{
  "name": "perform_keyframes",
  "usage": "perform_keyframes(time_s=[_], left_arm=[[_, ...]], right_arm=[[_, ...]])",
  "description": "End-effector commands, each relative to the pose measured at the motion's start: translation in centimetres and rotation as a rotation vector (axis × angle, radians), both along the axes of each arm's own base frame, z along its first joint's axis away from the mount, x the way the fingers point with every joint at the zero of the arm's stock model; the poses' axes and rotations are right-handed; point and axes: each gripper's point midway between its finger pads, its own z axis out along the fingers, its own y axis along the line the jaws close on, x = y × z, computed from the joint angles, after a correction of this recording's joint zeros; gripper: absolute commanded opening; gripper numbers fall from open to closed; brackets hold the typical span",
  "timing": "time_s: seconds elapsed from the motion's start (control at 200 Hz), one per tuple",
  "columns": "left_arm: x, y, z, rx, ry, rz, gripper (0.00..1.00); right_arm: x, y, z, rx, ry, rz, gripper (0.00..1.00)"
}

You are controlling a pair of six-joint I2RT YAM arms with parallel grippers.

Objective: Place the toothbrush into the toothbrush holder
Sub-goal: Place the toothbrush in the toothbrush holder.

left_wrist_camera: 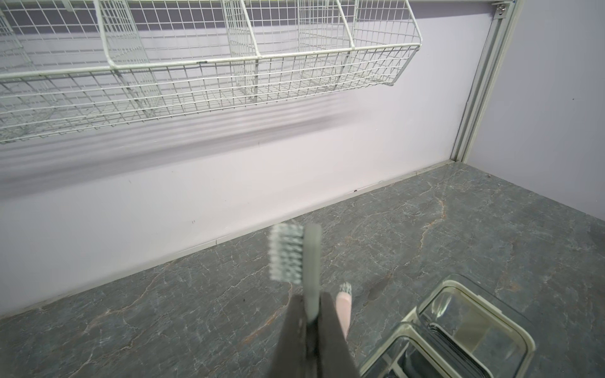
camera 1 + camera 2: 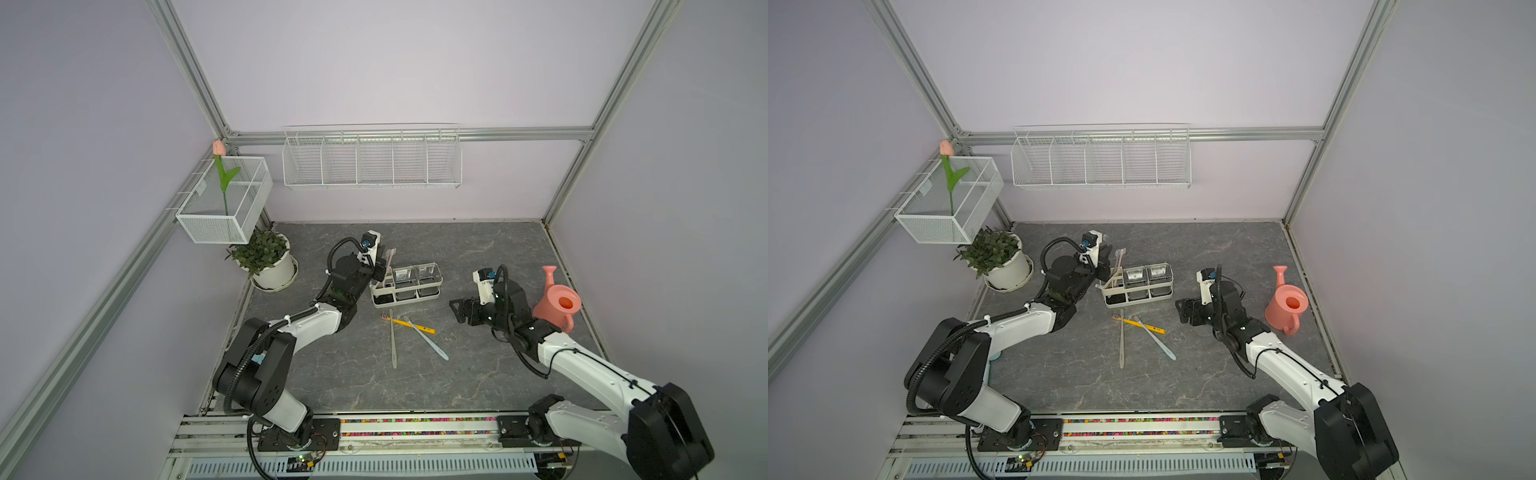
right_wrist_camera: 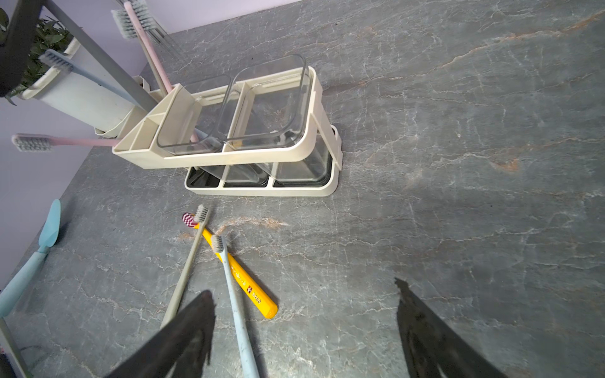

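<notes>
Loose brushes: three on the table (image 2: pixel 478 374) at 6 o'clock of the holder. They are a beige-grey toothbrush (image 2: pixel 393 343), a yellow toothbrush (image 2: pixel 411 326) and a pale blue toothbrush (image 2: pixel 428 340). The first and last lie across the yellow one.
Right gripper (image 3: pixel 302 289): one, at 4 o'clock of the holder, jaws spread wide, gripping nothing.
Toothbrush holder (image 2: pixel 405 303): one, mid-table, with three sections. One cream bin (image 3: pixel 147 131) is at its 9 o'clock end, followed by two clear cups (image 2: pixel 404 274).
Standing brushes: at least three in the cream bin, including two pink toothbrushes (image 3: pixel 82 142) and one blue standing toothbrush (image 3: pixel 85 74).
Left gripper (image 1: pixel 311 296): one, over the 9 o'clock end, clamped tight on the grey-green toothbrush (image 1: pixel 312 255). Bristles point up and the low end is at the bin; depth cannot be told.
Watering can (image 2: pixel 559 305): one, 3 o'clock.
Potted plant (image 2: pixel 266 257): one, 10 o'clock.
Wire baskets (image 2: pixel 372 160): two, one with five compartments, 12 o'clock, and a smaller one, 10 o'clock.
</notes>
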Motion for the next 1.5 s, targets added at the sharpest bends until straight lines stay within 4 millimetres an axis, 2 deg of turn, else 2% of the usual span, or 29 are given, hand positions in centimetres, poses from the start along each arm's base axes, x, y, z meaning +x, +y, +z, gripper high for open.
perform_keyframes(time_s=[0.0,0.695,0.95,1.369,1.494], left_arm=[[0.4,0.3,0.1,-0.033,-0.022,0.013,0.0],[0.6,0.3,-1.6,-0.073,0.0,0.01,0.0],[0.7,0.5,-2.0,-0.077,0.006,0.014,0.01],[0.7,0.6,-2.5,-0.093,0.018,0.02,0.18],[0.7,0.5,-2.2,-0.101,0.005,0.014,0.19]], right_arm=[[0.3,-0.2,0.3,0.006,0.013,-0.015,0.89],[0.4,-0.2,0.0,0.007,0.037,-0.029,0.89],[0.6,-0.9,-0.4,-0.01,0.047,-0.067,0.89],[0.7,-1.2,-0.6,-0.007,0.056,-0.084,0.89],[0.7,-1.4,-0.7,-0.011,0.059,-0.095,0.89]])
